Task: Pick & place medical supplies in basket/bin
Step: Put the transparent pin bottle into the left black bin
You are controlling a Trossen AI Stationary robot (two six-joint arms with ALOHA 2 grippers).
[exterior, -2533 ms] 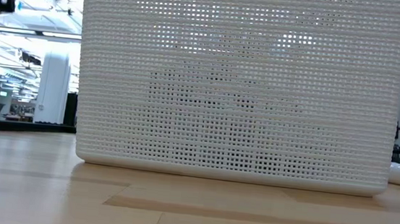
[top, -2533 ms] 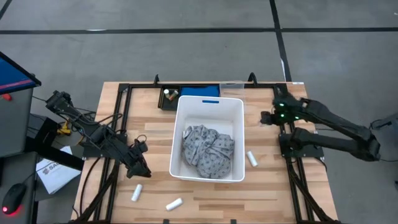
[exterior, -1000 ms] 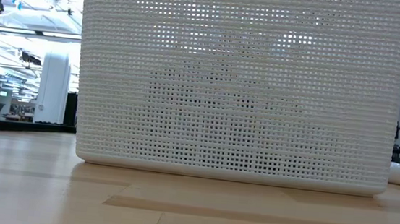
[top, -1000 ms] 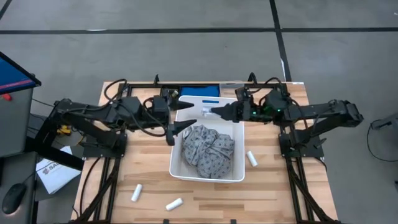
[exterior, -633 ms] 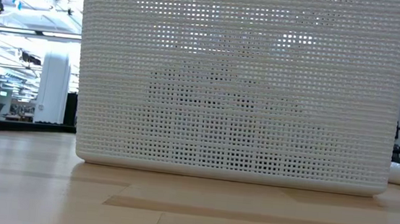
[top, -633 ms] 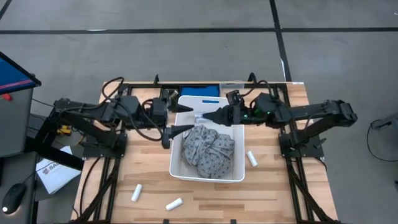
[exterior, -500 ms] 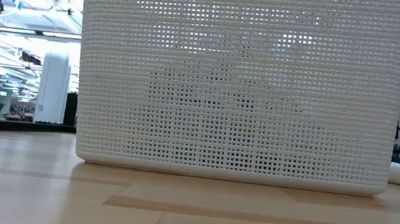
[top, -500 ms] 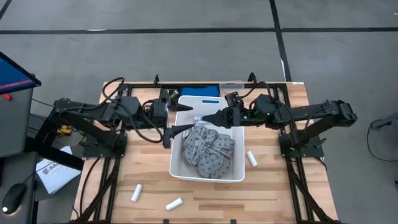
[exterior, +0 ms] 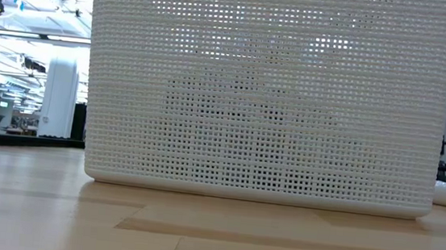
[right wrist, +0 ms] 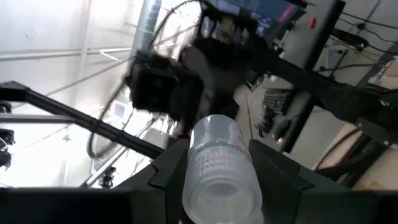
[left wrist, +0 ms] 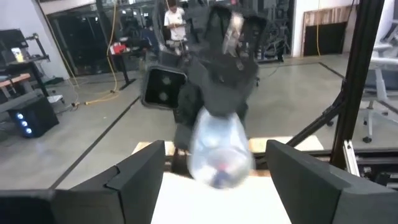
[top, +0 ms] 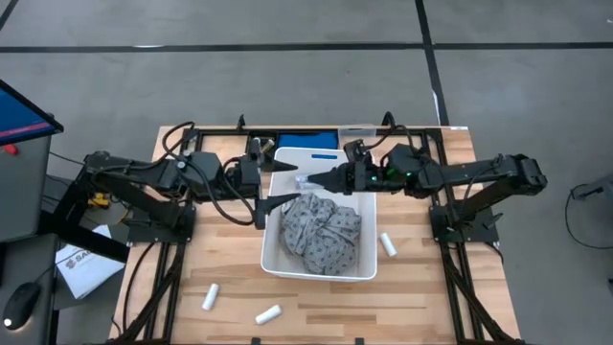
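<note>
Both grippers crowded over the bin's [top: 321,163] far end, grey fabric [top: 321,226] filling its floor, far end above it open, three white rolls [top: 210,296] on bare table [top: 402,292] outside, unobstructed

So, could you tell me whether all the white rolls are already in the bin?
No, three rolls still lie on the table outside the bin.

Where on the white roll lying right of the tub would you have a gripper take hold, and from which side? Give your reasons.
Grip the white roll at mid-length, across its short width, coming straight down. It lies flat on the bare table, a little apart from the tub, so both long sides look free. The right gripper is nearer, but shut on a clear tube.
</note>
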